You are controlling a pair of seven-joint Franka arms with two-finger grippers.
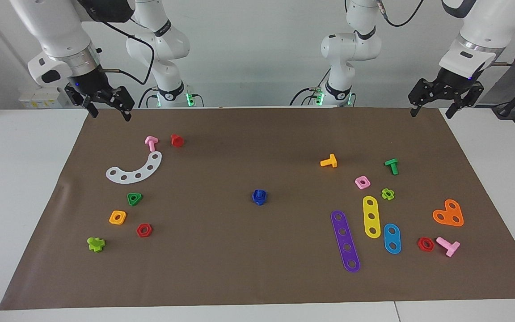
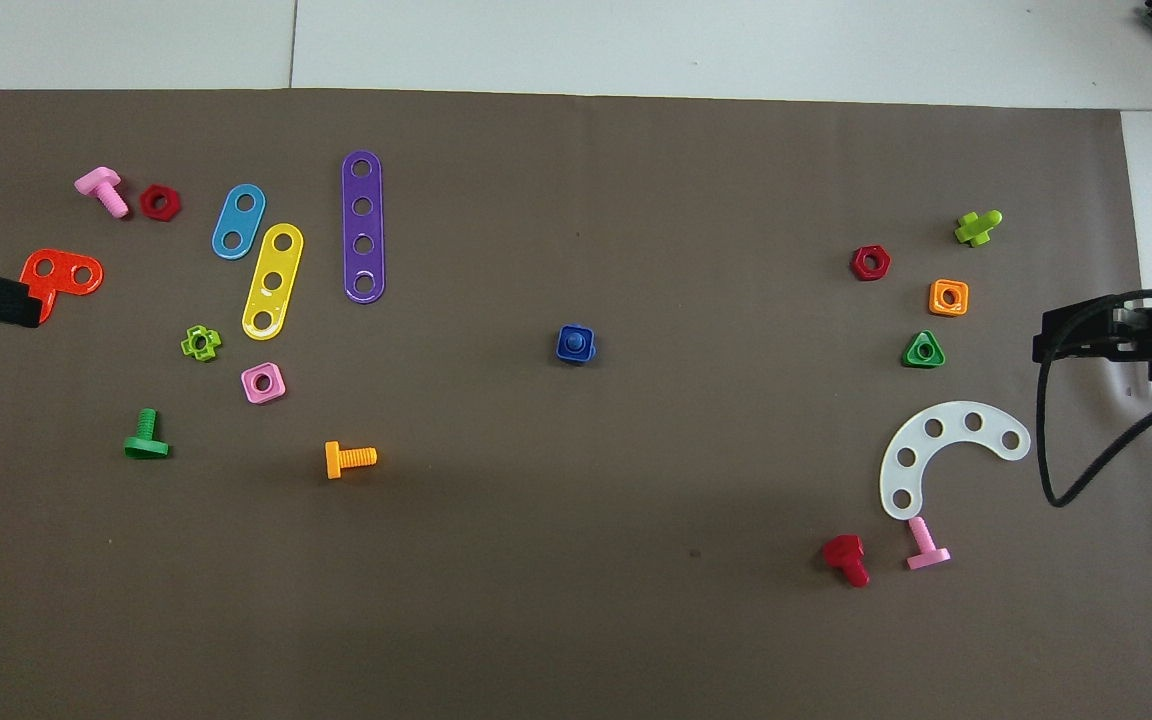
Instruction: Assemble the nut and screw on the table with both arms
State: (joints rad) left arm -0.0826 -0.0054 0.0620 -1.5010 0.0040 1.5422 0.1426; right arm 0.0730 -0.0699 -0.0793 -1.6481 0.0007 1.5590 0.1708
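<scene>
Both tools hang with fingers apart and empty: the right tool [image 1: 107, 106] over the middle of the mat's edge at its own end, the left tool [image 1: 446, 99] over the matching spot at the other end. Mid-mat, the nut [image 1: 259, 194] sits on the screw [image 1: 259, 200], so the joining looks done and little seems left. Bare mat [image 1: 239, 268] rings the pair, loose parts clustered well apart toward each tabletop [image 1: 16, 179] end.
</scene>
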